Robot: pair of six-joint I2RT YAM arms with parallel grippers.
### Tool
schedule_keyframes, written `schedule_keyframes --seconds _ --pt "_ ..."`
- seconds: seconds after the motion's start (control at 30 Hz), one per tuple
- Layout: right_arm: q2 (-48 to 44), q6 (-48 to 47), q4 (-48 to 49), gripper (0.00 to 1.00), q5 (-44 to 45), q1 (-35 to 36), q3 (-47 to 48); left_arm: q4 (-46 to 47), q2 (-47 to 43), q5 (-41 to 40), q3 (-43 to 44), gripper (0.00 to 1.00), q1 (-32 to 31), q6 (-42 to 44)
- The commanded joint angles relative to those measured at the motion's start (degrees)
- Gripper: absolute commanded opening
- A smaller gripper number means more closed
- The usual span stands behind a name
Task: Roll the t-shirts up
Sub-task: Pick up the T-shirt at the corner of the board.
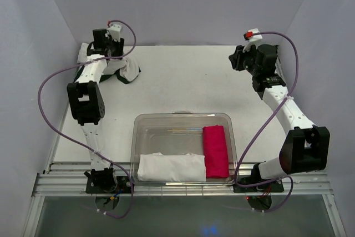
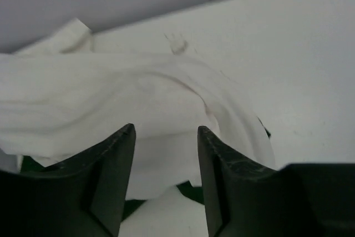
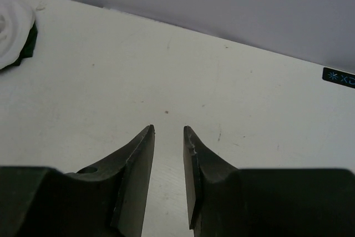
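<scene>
White t-shirt (image 2: 138, 104), soft and creased, heaped over dark green t-shirt (image 3: 29, 41) at counter (image 1: 188, 81) far-left corner; left fingers (image 2: 105, 181) apart, straddling its near edge. Right fingers (image 3: 136, 176) slightly apart over bare counter. Clear plastic bin (image 1: 136, 137) nearby holds pink bundle (image 1: 215, 151) and white cloth roll (image 1: 171, 167).

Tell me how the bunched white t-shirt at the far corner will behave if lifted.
Probably floppy: the white t-shirt lies in soft folds, so it would sag and unfold. It may drag the green t-shirt under it. It looks light for the open left gripper.
</scene>
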Motion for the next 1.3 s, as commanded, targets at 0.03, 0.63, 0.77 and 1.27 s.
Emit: schedule_keyframes --seconds 0.03,0.63,0.77,1.27 --pt "-1.77 -2.12 -1.42 0.34 -1.25 1.89 1.09 -16.34 2.31 3.44 1.30 0.65 -5.21 8.75" --pt "-1.86 -1.07 -2.65 0.36 -0.90 3.56 1.79 -18.98 11.01 -7.44 0.24 0.18 -8.56 10.96" --pt "-2.56 -1.42 -1.95 0.36 -0.38 3.65 1.88 -18.28 10.93 -7.81 0.77 0.00 -8.56 11.23" --pt "-3.18 -0.28 -4.67 0.29 -3.63 3.65 11.72 0.59 -4.88 15.30 21.42 0.00 -19.10 0.69"
